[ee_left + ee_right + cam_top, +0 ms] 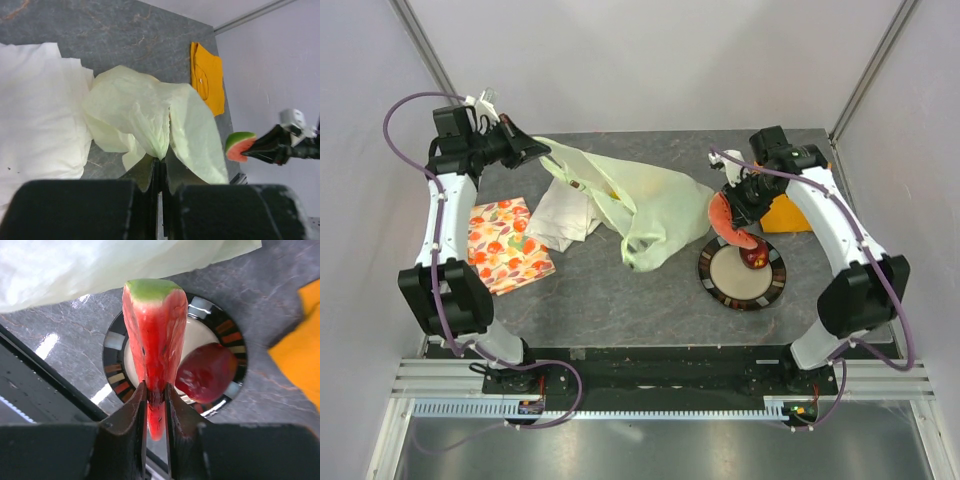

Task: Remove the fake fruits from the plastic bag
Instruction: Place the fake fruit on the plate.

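**L gripper** (160, 165): jaws pressed together on a fold of the plastic bag (655, 205). In the L wrist view the bag film runs straight in between the fingertips. The pinch point sits at the rear left of the worktop (610, 295). From there the bag hangs down and to the right, and its lower end rests near the worktop centre.

**R gripper** (156, 390): jaws pinch the red slice (155, 325) at its thin red end. The green rind end points away from the gripper. The slice is over the plate (712, 280), outside the bag and just right of the bag's lower end. Slice-to-plate contact: cannot tell.

**Other items:**
- Dark red fruit (207, 372): lies on the plate, just beside the slice, toward the rim.
- White cloth (560, 215): on the worktop, touching the bag's left side.
- Printed cloth (505, 245): front left, apart from the bag.
- Orange cloth (790, 215): right rear, near the R gripper, beside the plate.
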Controlling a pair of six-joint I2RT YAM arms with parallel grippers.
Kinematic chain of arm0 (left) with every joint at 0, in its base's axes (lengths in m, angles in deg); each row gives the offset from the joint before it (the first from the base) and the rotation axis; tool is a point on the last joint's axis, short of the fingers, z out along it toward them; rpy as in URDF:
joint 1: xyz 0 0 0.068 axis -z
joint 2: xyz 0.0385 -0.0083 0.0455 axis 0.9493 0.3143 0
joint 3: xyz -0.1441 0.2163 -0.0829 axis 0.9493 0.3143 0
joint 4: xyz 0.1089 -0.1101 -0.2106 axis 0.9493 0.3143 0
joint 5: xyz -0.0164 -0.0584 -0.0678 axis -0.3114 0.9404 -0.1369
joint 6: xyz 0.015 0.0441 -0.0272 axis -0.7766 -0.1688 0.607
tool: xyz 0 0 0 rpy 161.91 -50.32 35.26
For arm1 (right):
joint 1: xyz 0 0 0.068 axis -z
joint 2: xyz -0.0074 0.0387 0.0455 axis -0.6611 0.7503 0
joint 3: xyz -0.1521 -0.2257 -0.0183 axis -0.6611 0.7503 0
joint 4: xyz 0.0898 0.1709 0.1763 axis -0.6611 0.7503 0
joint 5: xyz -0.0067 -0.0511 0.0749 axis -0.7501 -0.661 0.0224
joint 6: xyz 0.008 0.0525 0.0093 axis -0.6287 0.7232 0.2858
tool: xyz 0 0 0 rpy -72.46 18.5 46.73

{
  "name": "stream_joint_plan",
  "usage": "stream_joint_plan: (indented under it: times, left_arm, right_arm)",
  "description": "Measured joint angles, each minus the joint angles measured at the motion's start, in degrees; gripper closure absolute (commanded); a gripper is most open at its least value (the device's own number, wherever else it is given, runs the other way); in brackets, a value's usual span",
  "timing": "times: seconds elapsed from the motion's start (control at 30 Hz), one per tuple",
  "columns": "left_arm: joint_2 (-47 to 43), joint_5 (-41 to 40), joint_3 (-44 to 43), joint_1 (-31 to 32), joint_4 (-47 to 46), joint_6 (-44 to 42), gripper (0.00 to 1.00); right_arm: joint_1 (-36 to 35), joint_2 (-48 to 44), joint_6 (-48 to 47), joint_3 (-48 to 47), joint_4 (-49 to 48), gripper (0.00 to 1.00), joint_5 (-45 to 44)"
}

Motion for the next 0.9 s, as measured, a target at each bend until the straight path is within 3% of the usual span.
stream_joint_plan:
  times: [0.2, 0.4, 0.63, 0.67, 0.73, 0.77, 0.8, 0.87, 0.9]
  left_arm:
    - [-3.04, 0.28, 0.92, 1.18, -0.5, 0.02, 0.99]
    - [-3.04, 1.09, 2.12, 1.11, -0.74, 0.07, 0.99]
    - [-3.06, 1.73, 3.23, 1.11, -1.33, 0.13, 0.98]
    - [-3.06, 1.75, 3.45, 1.11, -1.36, 0.15, 0.98]
    - [-3.06, 1.97, 3.85, 1.11, -1.36, 0.26, 0.98]
    - [-3.06, 2.16, 3.96, 1.11, -1.33, 0.28, 0.98]
    - [-3.06, 2.29, 4.0, 1.11, -1.36, 0.33, 0.98]
    - [-3.06, 2.62, 4.02, 1.11, -1.49, 0.48, 0.98]
    - [-3.06, 2.71, 4.02, 1.11, -1.64, 0.57, 0.98]
  right_arm:
    - [-0.13, 5.11, 7.15, 2.47, -0.59, 0.94, 0.63]
    - [-1.84, 6.8, 14.53, 9.62, -1.57, 0.88, -0.31]
    - [-6.88, 10.97, 19.61, 10.58, -3.43, 0.85, -1.42]
    - [-7.17, 11.65, 20.0, 10.58, -3.67, 0.82, -1.79]
    - [-7.23, 13.09, 20.65, 10.69, -4.24, 0.66, -2.93]
    - [-7.19, 13.73, 20.92, 10.88, -4.5, 0.48, -3.41]
    - [-7.19, 14.12, 21.11, 11.23, -4.66, 0.39, -3.91]
    - [-7.13, 14.36, 21.18, 11.74, -4.26, 0.27, -4.83]
    - [-7.08, 14.36, 20.81, 11.67, -3.98, 0.26, -5.22]
